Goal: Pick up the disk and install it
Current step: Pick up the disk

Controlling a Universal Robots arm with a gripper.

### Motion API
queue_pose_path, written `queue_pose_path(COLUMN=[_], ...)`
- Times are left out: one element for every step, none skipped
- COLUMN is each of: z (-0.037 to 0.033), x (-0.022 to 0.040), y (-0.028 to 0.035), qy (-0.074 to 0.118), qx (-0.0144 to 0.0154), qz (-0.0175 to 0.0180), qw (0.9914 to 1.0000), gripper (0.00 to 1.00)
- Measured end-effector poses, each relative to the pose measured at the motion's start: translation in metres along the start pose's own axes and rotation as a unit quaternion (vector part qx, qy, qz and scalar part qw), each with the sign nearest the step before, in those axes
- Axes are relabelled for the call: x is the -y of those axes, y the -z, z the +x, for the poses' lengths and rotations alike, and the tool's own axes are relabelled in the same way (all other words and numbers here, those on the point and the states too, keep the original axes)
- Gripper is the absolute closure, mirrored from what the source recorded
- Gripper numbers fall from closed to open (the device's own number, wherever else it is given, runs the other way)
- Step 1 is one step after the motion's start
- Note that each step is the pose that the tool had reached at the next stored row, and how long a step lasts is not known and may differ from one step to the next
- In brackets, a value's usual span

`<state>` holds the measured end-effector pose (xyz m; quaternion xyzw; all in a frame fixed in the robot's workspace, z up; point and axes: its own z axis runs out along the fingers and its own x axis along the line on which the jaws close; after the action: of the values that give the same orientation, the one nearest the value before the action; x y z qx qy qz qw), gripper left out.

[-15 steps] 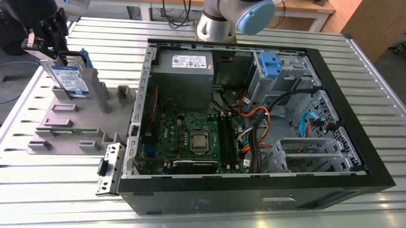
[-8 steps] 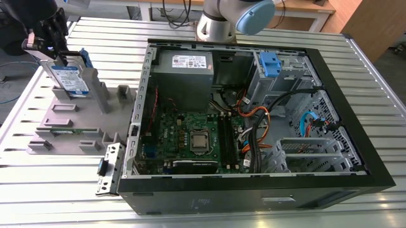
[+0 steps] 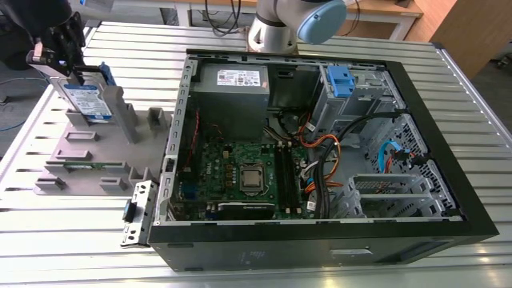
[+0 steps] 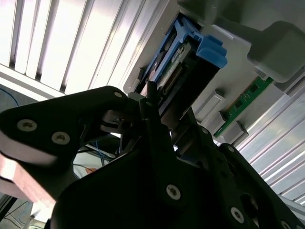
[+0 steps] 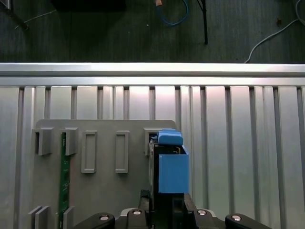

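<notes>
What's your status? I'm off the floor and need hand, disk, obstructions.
Hand at the disk's top edge. Disk upright in the grey holder, outside the open case. Nothing seen between hand and disk.

An open computer case (image 3: 320,239) sits beside a grey slotted holder (image 3: 88,153) on a ribbed metal table (image 3: 72,240).
</notes>
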<state>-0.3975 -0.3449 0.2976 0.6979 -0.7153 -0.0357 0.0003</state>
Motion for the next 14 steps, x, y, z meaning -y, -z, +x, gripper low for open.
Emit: queue_pose_path(z=[0.0001,0.0001,0.0001,0.0001,0.0000,0.0000,0.0000,0.0000,0.0000,-0.0001,-0.0001,-0.0001,-0.0001,-0.0001], x=[0.0000,0.0000,0.0000,0.0000,0.0000,0.0000,0.0000,0.0000,-0.0001,-0.0001,-0.0001,-0.0001,-0.0001,-0.0001], y=[0.0000,0.0001,0.0002,0.0002,0.0004,0.0009,0.0012,0.0015,0.0019,0.0023,0.0026,0.0026,0.0026,0.0027], qy=[0.000,0.000,0.000,0.000,0.000,0.000,0.000,0.000,0.000,0.000,0.000,0.000,0.000,0.000], qx=[-0.0011,-0.0013,-0.0016,-0.0021,-0.0025,-0.0031,-0.0034,-0.0038,-0.0041,-0.0044,-0.0048,-0.0048,-0.0048,-0.0048], qz=[0.0000,0.0000,-0.0001,-0.0001,-0.0001,-0.0001,0.0000,0.0000,0.0000,0.0000,0.0000,0.0001,0.0001,0.0001], qw=[1.00000,1.00000,1.00000,1.00000,1.00000,1.00000,0.99999,0.99999,0.99999,0.99999,0.99999,0.99999,0.99999,0.99999], gripper=[0.65,0.65,0.65,0.65,0.65,0.65,0.65,0.65,0.65,0.65,0.65,0.65,0.65,0.65])
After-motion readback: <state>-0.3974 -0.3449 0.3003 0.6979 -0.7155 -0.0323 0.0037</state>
